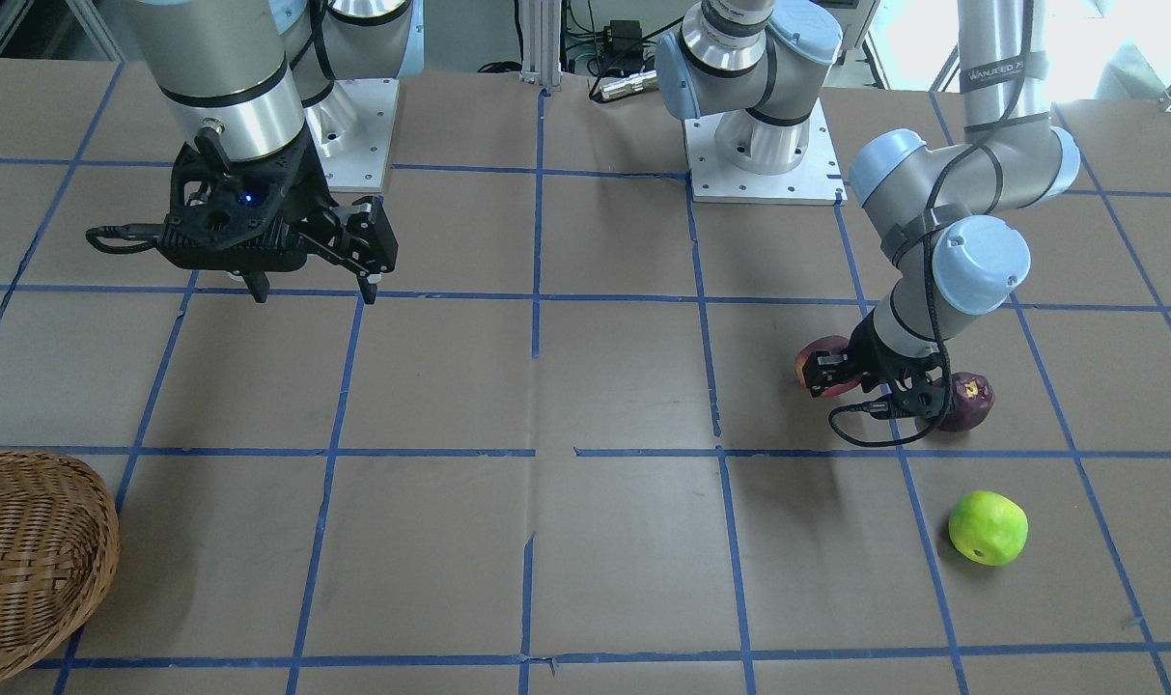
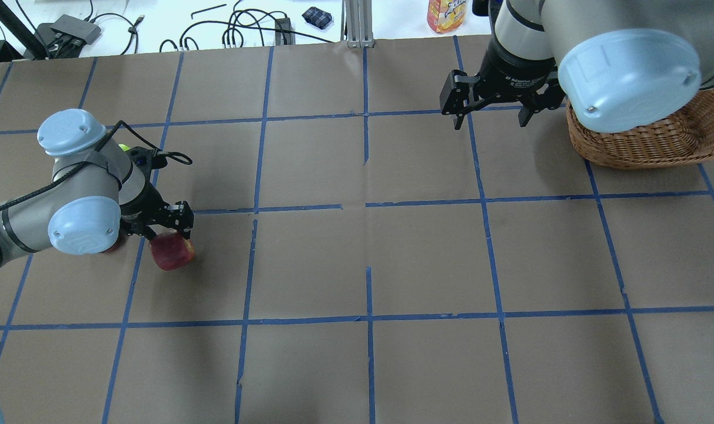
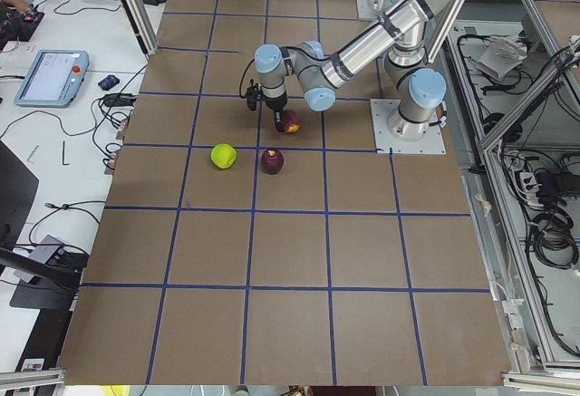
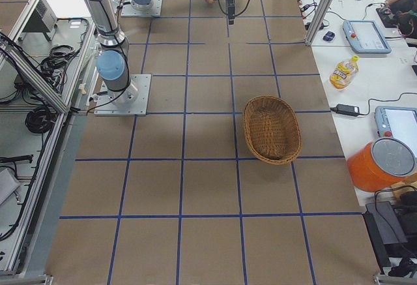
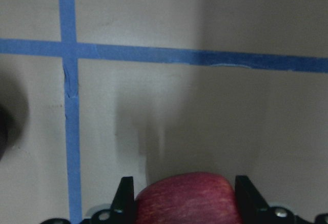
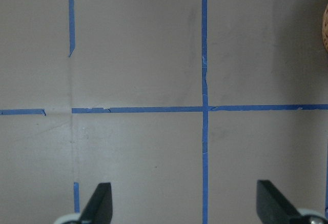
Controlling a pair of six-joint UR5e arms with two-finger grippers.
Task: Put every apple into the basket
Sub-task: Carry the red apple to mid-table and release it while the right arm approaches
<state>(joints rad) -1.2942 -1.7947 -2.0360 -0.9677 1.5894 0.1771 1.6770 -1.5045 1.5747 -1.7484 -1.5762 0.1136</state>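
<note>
Wicker-brown and bowl-shaped, the basket [image 4: 272, 130] stood on the table [image 2: 427, 259] at the robot's right, its woven bottom in full view from the right-side camera, while all three apples lay well apart from it toward the table's other end. The left gripper [image 5: 185, 183] hung low there, its fingers [image 5: 124, 196] pressed against both sides of the red apple [image 2: 172, 251]; whether the fruit was clear of the table could not be told. The dark purple apple [image 1: 971, 401] sat on the table just beside that gripper, on the side away from the red one. The green apple [image 1: 988, 527] rested near the purple one, farther from the robot's base, and touched neither fruit. Across the table, the right gripper [image 2: 490, 125] hovered over bare brown paper near the basket, its fingers [image 6: 100, 206] spread wide and gripping nothing. A sliver of the basket's rim showed at the edge of the right wrist camera's view. Blue tape lines [image 2: 365, 203] divided the paper-covered table into squares.
</note>
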